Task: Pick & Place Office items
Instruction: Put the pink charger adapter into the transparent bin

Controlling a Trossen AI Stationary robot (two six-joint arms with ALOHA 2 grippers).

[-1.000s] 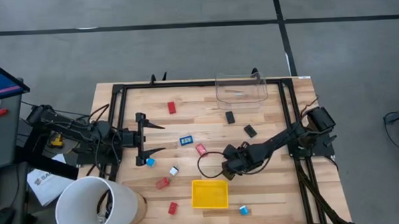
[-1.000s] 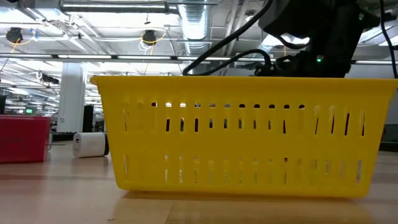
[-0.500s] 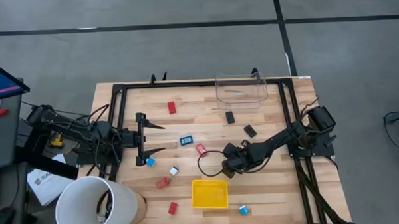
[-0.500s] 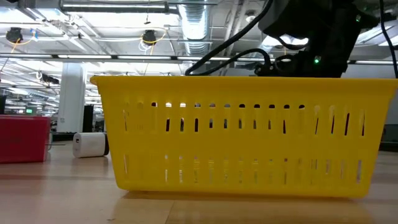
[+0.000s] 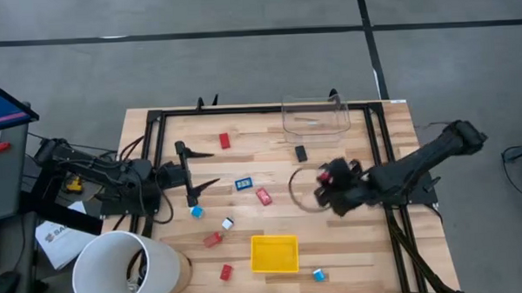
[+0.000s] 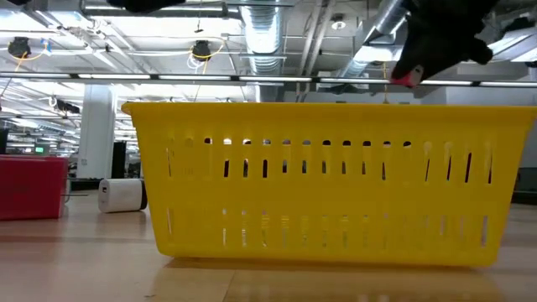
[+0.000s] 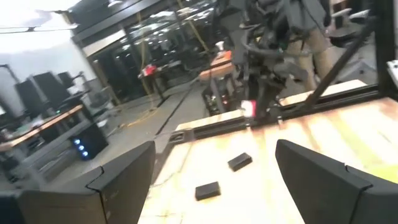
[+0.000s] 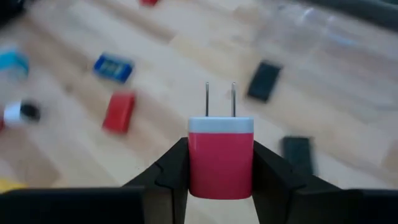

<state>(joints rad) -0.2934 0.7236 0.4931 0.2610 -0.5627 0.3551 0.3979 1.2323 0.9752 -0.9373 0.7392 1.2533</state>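
Note:
My right gripper (image 5: 325,189) hangs above the table's middle right, shut on a red charger plug (image 8: 221,155) with a white face and two metal prongs. The low view shows the plug (image 6: 409,77) high above the yellow tray (image 5: 274,253). Small office items lie flat on the wood: red pieces (image 5: 264,196) (image 5: 224,141), a black one (image 5: 301,152), a blue one (image 5: 243,183). My left gripper (image 5: 191,175) stands open at the table's left, holding nothing. My right gripper pinches the plug's red body (image 8: 221,168) by its two opposite sides between the two fingers (image 8: 169,171). The fingers slant down from the table's right side. The prongs (image 8: 220,99) point away, along the fingers. The plug is lifted clear of the table.
A clear plastic box (image 5: 315,117) stands at the far edge. A white bucket (image 5: 126,269) sits off the near left corner. More small pieces lie left of the tray (image 5: 213,239) (image 5: 227,223) and near its right corner (image 5: 319,274). A black frame (image 5: 160,119) rims the table.
My right gripper has risen from just beyond the yellow tray's far edge and swung toward the table's right and far side, carrying the red plug up with it. My left gripper has turned slightly where it stands.

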